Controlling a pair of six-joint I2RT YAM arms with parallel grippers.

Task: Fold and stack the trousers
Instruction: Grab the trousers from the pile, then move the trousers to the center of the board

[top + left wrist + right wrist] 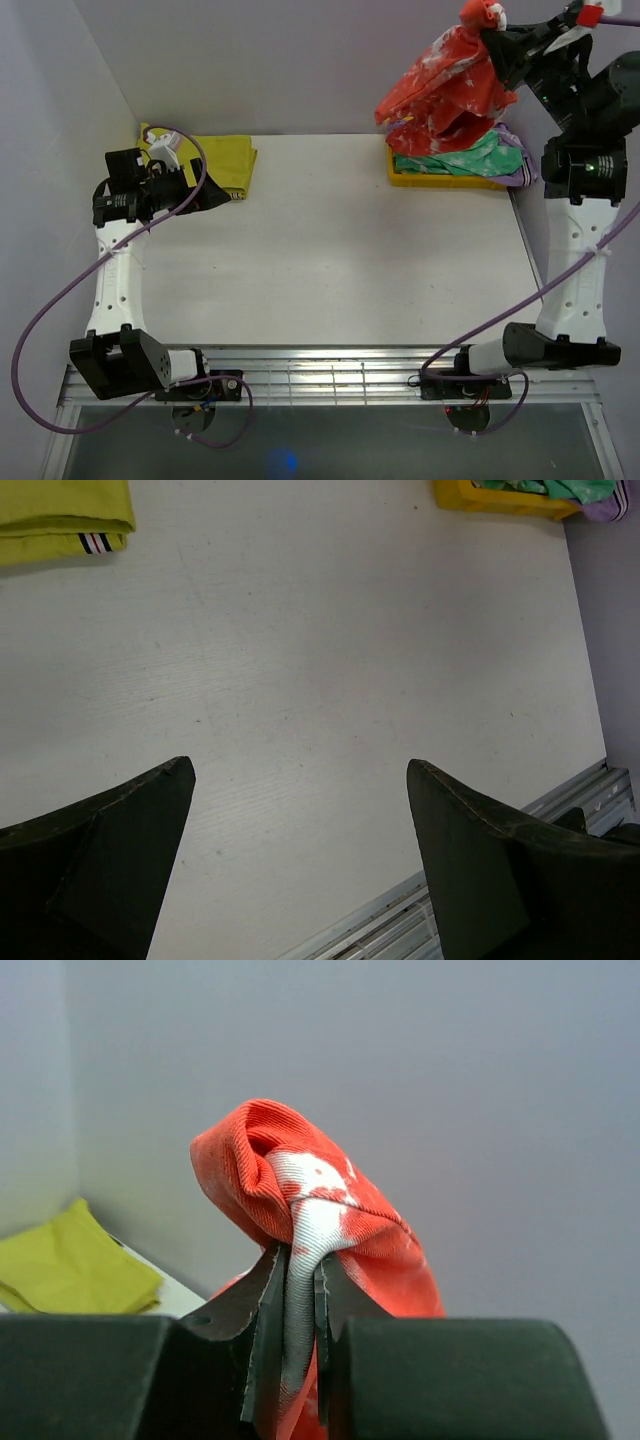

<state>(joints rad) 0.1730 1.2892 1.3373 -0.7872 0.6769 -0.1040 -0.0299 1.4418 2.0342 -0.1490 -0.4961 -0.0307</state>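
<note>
Trousers (445, 85) hang vertically, pinched in right hand (300, 1295).

The trousers (445, 85) hang above the bin (430, 181) at the tabletop's (350, 250) far right; the cloth (225, 160) lies far left.

Bin (440, 181) mostly hidden behind trousers (450, 85), seemingly.

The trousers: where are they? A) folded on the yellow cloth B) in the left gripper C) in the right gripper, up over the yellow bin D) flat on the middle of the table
C: the right gripper is shut on a bunch of the trousers, which hang over the yellow bin; the left gripper is open and empty.
</note>
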